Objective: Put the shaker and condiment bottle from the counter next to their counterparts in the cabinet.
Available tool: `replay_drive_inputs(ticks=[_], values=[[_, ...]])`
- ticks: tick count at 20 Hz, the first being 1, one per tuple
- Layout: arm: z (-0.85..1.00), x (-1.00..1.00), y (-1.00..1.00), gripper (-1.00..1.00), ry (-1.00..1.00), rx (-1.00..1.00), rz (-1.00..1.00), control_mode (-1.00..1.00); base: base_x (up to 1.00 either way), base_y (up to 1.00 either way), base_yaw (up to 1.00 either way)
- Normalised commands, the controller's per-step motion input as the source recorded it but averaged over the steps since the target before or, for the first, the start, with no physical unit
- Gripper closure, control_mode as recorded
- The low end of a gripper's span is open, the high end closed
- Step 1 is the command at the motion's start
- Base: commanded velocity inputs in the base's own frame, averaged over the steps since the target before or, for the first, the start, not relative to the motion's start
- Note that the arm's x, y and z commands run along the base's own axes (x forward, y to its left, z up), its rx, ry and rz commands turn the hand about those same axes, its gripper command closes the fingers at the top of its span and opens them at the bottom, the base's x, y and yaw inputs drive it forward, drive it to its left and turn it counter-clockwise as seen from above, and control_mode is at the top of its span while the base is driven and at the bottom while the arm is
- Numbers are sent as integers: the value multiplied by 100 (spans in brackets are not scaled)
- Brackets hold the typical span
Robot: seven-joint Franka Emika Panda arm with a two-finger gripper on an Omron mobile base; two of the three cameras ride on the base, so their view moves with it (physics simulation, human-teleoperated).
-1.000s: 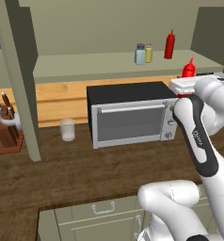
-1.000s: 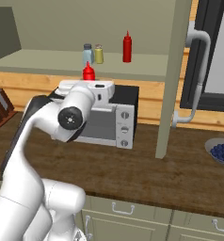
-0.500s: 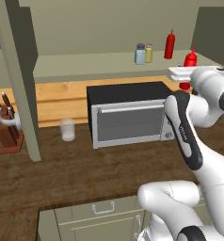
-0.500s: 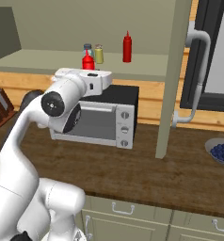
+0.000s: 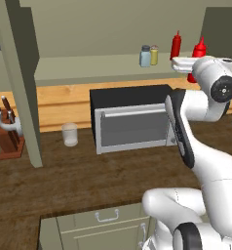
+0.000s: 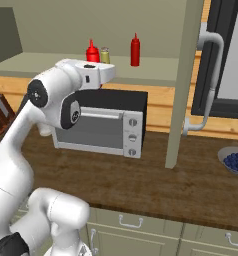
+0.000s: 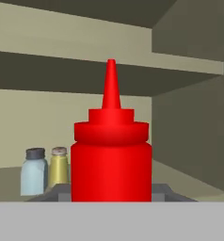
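Note:
My gripper (image 5: 194,65) is shut on the condiment bottle (image 5: 199,50), a slim red squeeze bottle with a pointed nozzle, held upright at the front of the cabinet shelf (image 5: 88,68). In the hand view the condiment bottle (image 7: 111,160) stands close in front of the camera. The pale blue-grey shaker (image 5: 145,56) stands on the shelf beside the yellowish shaker (image 5: 154,54). The other red bottle (image 5: 175,46) is just right of them, further back. From the right, the held bottle (image 6: 92,51) is left of the yellowish shaker (image 6: 105,55) and the shelf's red bottle (image 6: 135,50).
A black-and-silver toaster oven (image 5: 132,122) sits on the dark wood counter (image 5: 88,180) under the shelf. A glass cup (image 5: 69,134) and a knife block (image 5: 8,139) stand to its left. Thick cabinet posts (image 6: 183,80) flank the shelf. A bowl of blueberries (image 6: 236,161) lies far right.
The arm has lifted the red bottle from just above the toaster oven up to shelf height and carried it toward the shelf. The shakers and the other bottle have stayed put.

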Motion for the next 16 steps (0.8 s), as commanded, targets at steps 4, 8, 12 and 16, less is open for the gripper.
replay_drive_inputs(ticks=[4, 8, 12, 16], values=[[25, 0, 0, 100, 0, 0, -14, -100, 0, 0, 0], [21, 0, 0, 100, 0, 0, -14, -100, 0, 0, 0], [8, 0, -1, 100, 1, 0, -14, -100, 0, 0, 0], [0, 0, -6, 100, 5, 0, -12, -100, 0, 0, 0]])
